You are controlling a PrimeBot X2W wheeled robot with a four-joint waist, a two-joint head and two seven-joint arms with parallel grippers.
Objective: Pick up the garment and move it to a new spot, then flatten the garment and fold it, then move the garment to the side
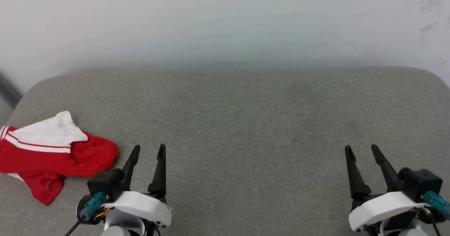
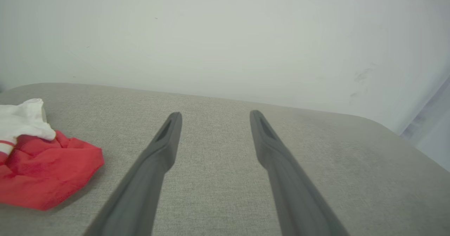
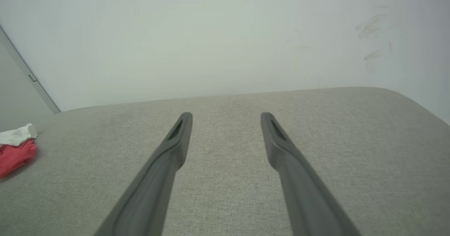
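Grey cushion surface (image 1: 246, 123), garment (image 1: 52, 155) crumpled near-left — left gripper (image 1: 149, 151) and right gripper (image 1: 362, 151) both spread, empty — pickup not started; left reaches next.

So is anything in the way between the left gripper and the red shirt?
Nothing visible does. The left gripper is open, and just bare grey cushion lies between it and the crumpled shirt to its left.
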